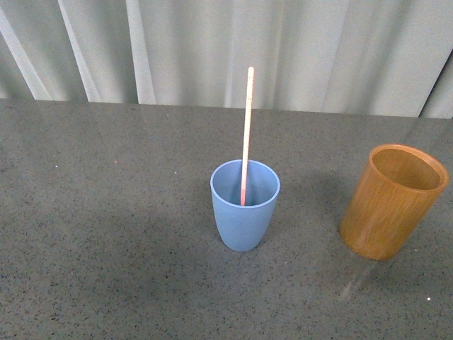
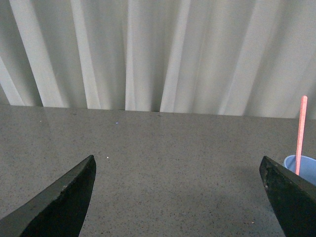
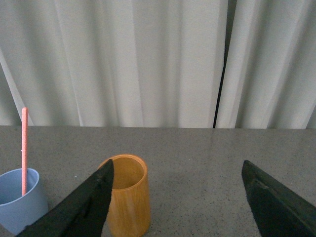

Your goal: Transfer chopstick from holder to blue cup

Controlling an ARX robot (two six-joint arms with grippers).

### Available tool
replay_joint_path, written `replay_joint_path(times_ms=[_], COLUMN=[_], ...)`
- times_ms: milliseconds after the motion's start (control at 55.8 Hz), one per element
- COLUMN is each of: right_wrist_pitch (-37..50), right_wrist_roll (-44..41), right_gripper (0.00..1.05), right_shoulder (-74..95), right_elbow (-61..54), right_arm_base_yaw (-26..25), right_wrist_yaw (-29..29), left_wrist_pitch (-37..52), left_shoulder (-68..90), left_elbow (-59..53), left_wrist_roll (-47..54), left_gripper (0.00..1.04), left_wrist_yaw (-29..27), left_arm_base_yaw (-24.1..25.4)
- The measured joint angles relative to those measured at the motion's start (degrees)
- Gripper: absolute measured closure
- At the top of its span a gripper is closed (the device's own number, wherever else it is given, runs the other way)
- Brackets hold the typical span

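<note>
The pink chopstick (image 1: 246,134) stands nearly upright inside the light-blue cup (image 1: 244,216) at the table's middle. The orange-brown holder (image 1: 391,202) stands empty to the right of the cup. Neither gripper shows in the front view. In the left wrist view my left gripper (image 2: 177,170) is open and empty over bare table, with the cup (image 2: 302,167) and chopstick (image 2: 300,133) at the frame's edge. In the right wrist view my right gripper (image 3: 177,177) is open and empty, the holder (image 3: 128,197) beside one finger (image 3: 84,207), and the cup (image 3: 19,200) and chopstick (image 3: 23,148) further off.
The grey speckled tabletop (image 1: 106,227) stretches to a pale curtain (image 1: 212,49) at the back. Nothing else stands on it.
</note>
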Motion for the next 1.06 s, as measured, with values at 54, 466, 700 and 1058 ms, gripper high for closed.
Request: replay_joint_path(times_ms=[54,466,700,1058], right_wrist_pitch=[0.0,0.0,0.0,0.0], right_wrist_roll=[0.0,0.2,0.2,0.2], right_gripper=[0.17,0.10,0.10,0.10], right_shoulder=[0.0,0.0,0.0,0.0], right_elbow=[0.0,0.0,0.0,0.0], right_arm_base_yaw=[0.0,0.0,0.0,0.0], right_wrist_yaw=[0.0,0.0,0.0,0.0], left_wrist_pitch=[0.0,0.0,0.0,0.0], left_shoulder=[0.0,0.0,0.0,0.0], left_elbow=[0.0,0.0,0.0,0.0], left_wrist_roll=[0.0,0.0,0.0,0.0], left_gripper=[0.07,0.07,0.07,0.07], left_wrist_yaw=[0.0,0.0,0.0,0.0], left_arm_base_yaw=[0.0,0.0,0.0,0.0])
